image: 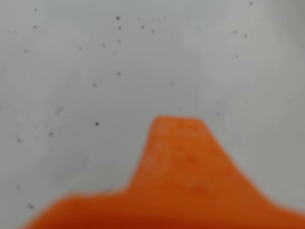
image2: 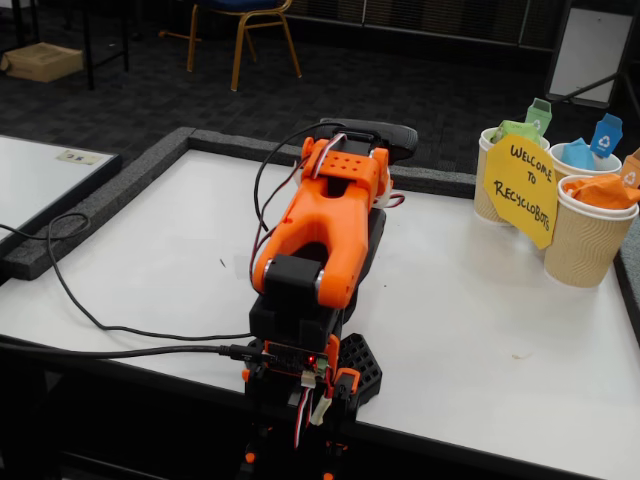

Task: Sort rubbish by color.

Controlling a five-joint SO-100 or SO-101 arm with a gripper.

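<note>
The green wad (image2: 515, 130), the blue wad (image2: 578, 155) and the orange wad (image2: 605, 193) each sit inside a separate tan paper cup at the table's right edge in the fixed view. The orange arm (image2: 325, 230) is folded down over its base near the front edge, well left of the cups. Its gripper is hidden behind the arm there. The wrist view shows only one blurred orange finger (image: 181, 157) close above bare white table, with no rubbish near it. The jaws' state does not show.
A yellow "Welcome to Recyclobots" sign (image2: 522, 190) leans against the cups (image2: 585, 245). Black cables (image2: 110, 325) trail off the table's left front. A raised grey border (image2: 120, 185) edges the white table (image2: 480, 320).
</note>
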